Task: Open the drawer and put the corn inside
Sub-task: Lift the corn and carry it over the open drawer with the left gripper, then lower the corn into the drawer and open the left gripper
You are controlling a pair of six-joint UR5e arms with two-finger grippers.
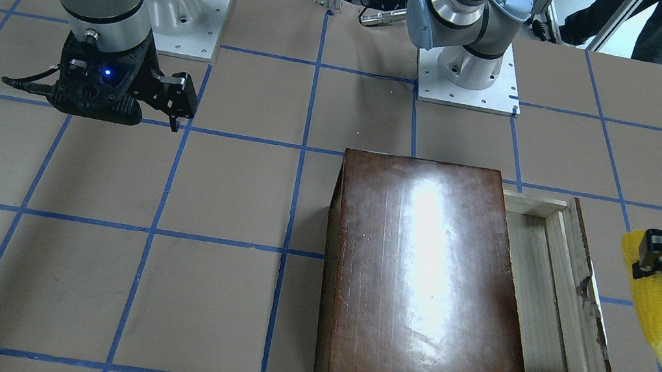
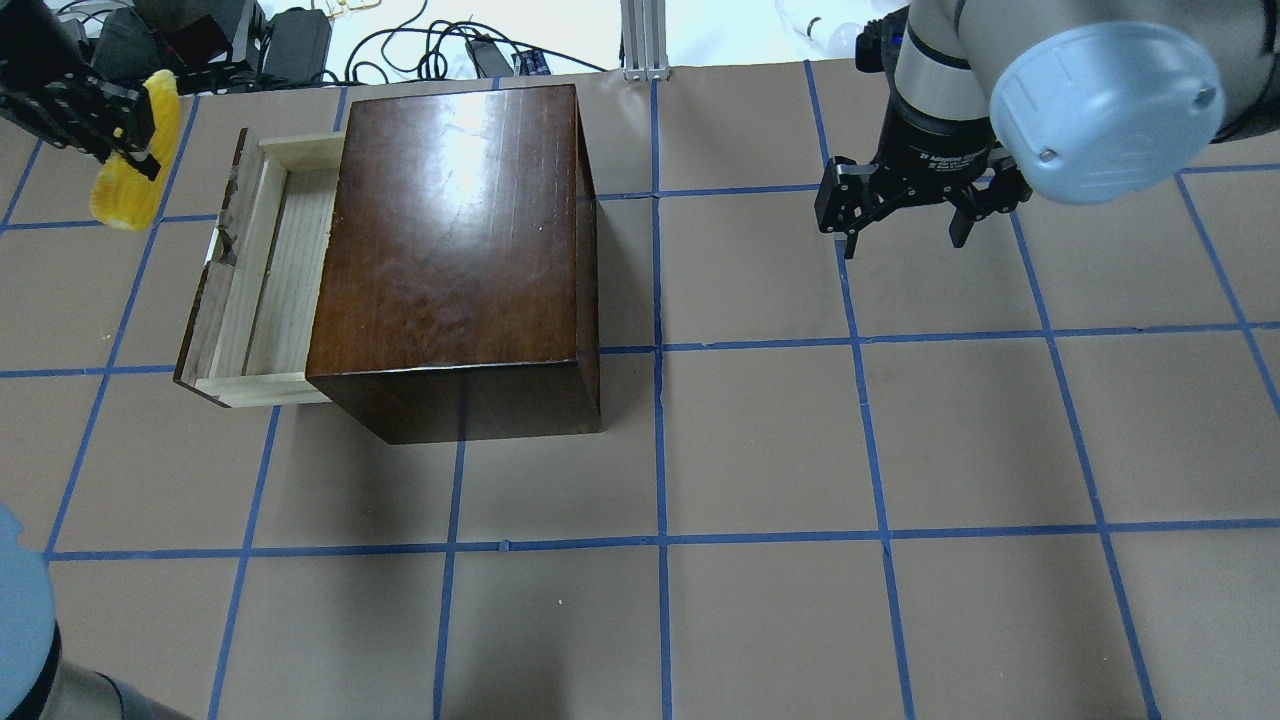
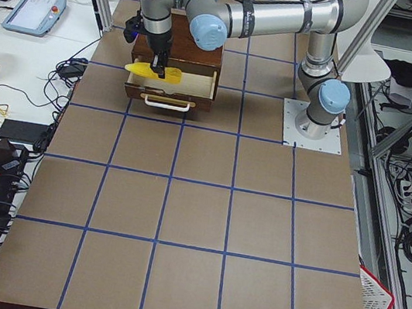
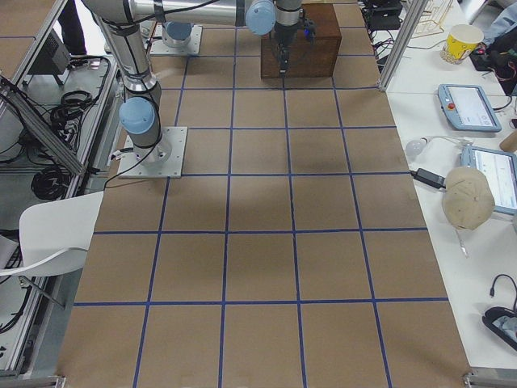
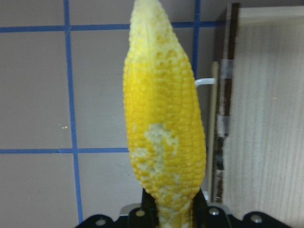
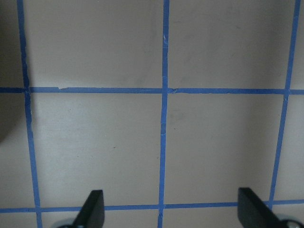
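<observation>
Left gripper [image 2: 135, 125]: closed across the corn [image 2: 125, 195] near its thick end, held in the air with the pale tip pointing away from the gripper.
Corn's place: beyond the front panel of the drawer [image 2: 285, 270], beside its far end, over bare counter [image 2: 760, 440]; not yet above the tray.
Drawer: pulled part way out of the brown box [image 2: 450, 230]; the open strip is long but narrow, and nothing lies in it.
Right gripper [image 2: 905, 240]: spread wide, holding nothing, well apart from the box.
Risk, early release: let go here, the corn would likely drop outside the front panel.
Risk, fit: if the cob turns crosswise, it could catch on the panel or the box's edge.
Risk, descent: a low pass could knock the panel and push the drawer back.
Left wrist and left views: the whitish handle [image 5: 204, 81], just beside the corn.
Overhead, front and left views: how far the drawer stands out.
</observation>
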